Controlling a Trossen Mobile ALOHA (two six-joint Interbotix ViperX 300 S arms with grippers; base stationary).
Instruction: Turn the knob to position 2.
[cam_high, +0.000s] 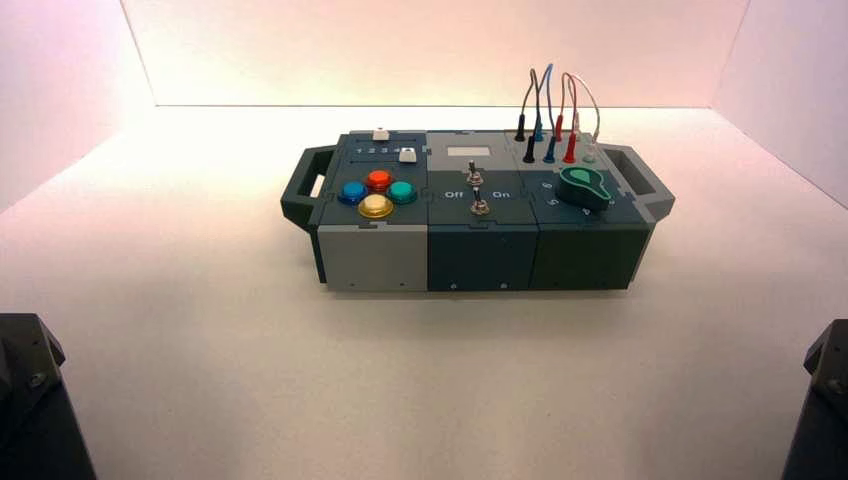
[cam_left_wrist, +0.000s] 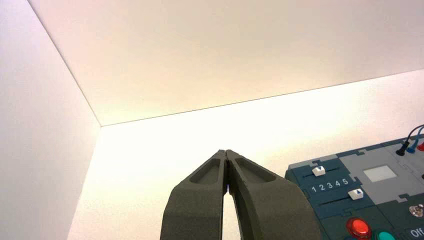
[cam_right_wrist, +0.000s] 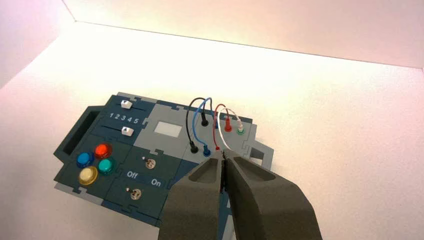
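Note:
The knob (cam_high: 583, 185) is large, teardrop-shaped and green with a dark rim, and sits on the right section of the box (cam_high: 480, 255) in the high view. In the right wrist view my own fingers (cam_right_wrist: 260, 195) hide it. My right gripper (cam_right_wrist: 222, 159) is shut on nothing and hovers short of the box, in front of the wire plugs. Left of the box, my left gripper (cam_left_wrist: 226, 151) is also shut and empty, pointing at the bare floor. Both arms stay raised at the near corners, the left arm (cam_high: 30, 400) and the right arm (cam_high: 825, 400).
The box's left section carries blue, red, teal and yellow push-buttons (cam_high: 376, 193) and two white sliders (cam_right_wrist: 125, 104) beside lettering 1 2 3 4 5. Two metal toggle switches (cam_right_wrist: 149, 162) stand by Off/On. Coloured wires (cam_high: 550, 100) arch at the back right. Handles (cam_high: 300, 190) project from both ends.

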